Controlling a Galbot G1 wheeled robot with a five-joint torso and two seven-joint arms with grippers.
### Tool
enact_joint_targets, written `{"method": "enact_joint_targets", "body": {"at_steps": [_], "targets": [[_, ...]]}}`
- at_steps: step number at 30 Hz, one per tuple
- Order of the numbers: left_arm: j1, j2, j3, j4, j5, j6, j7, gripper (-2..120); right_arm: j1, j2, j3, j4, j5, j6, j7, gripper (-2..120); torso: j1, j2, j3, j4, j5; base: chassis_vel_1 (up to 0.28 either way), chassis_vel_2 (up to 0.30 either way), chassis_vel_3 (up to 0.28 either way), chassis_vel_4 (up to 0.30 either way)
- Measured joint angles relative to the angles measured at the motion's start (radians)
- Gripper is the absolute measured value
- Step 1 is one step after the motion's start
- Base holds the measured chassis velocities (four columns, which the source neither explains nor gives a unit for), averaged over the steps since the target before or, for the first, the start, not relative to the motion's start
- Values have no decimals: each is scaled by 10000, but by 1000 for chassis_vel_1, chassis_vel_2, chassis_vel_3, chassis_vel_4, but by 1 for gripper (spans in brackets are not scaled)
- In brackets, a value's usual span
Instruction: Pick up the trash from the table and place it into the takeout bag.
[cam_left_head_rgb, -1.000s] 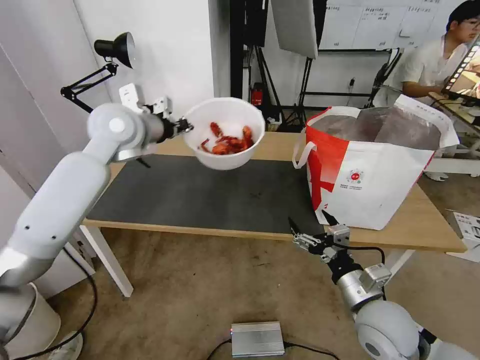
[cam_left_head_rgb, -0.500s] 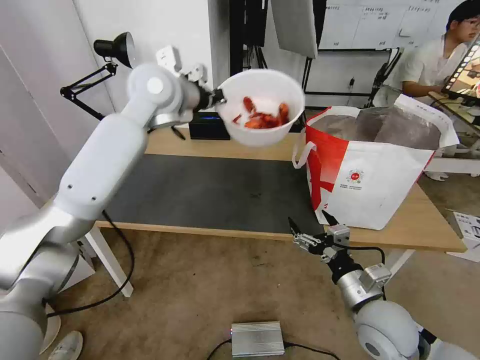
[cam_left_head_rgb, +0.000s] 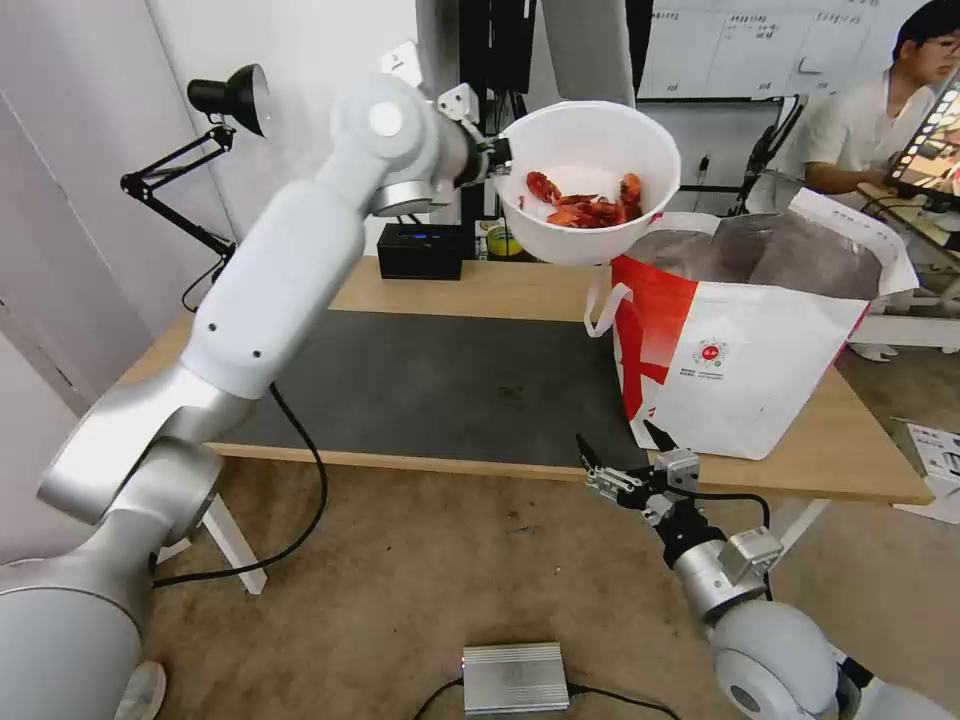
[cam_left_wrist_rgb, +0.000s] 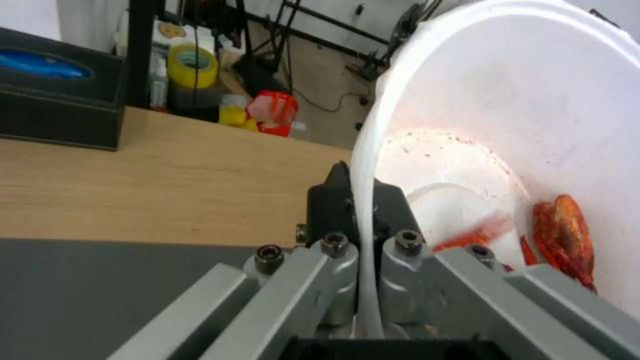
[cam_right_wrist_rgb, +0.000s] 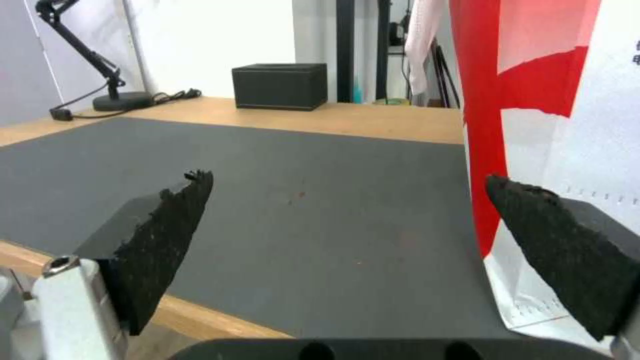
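Bowl of red shells, one only, hangs above the surface at the takeout bag's ten o'clock, its rim pinched in the closed left end effector. Right end effector waits spread wide and empty at the bag's seven o'clock.

The takeout bag is stood on the right part of the surface, partly on the mat. The bowl of shells is held in the air by the left end effector, above the bag's left edge. A box is set at the surface's far edge, left of the bowl. The right end effector is kept at the near edge, before the bag.
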Motion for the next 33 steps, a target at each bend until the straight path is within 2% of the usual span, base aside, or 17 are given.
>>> {"method": "enact_joint_targets", "body": {"at_steps": [10,16,17,20,27,33], "targets": [[-273,-715,113,502,29,-157,-272,0,0,0,0,0,0,0,0,100,0,0,0,2,0,0,0,0,0],[-509,-1659,198,1160,293,-308,-530,0,0,-1,0,0,0,0,0,100,0,2,0,-1,2,0,0,0,0],[-509,-1659,198,1160,293,-308,-530,0,0,-1,0,0,0,0,0,100,0,2,0,-1,2,0,0,0,0],[-604,-2146,241,1719,512,-433,-602,0,0,0,0,0,0,0,0,100,0,1,0,-1,2,0,0,0,0],[-765,-2716,305,2456,740,-651,-934,0,0,-1,0,0,0,0,0,100,0,1,0,0,1,0,0,0,0],[-810,-2802,643,2603,1004,-1127,-887,0,0,0,0,0,0,0,0,100,1,1,1,0,0,0,0,0,0]]}}
